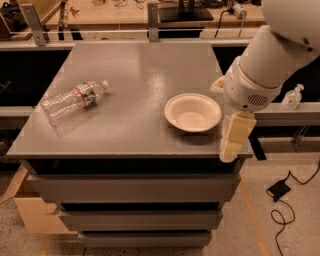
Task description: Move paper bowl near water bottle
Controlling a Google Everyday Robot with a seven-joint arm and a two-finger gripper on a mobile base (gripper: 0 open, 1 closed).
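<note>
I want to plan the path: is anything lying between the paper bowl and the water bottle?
No. In the camera view only bare tabletop separates the paper bowl and the water bottle; the gripper hangs at the table edge beyond the bowl.

A grey flat-topped cabinet (130, 187) with stacked drawers stands on a speckled pale floor (295, 235), where a black power block (278, 190) lies. A long wooden workbench (125, 15) runs behind. The cream gripper (234, 139) hangs at the cabinet's front right corner.
</note>
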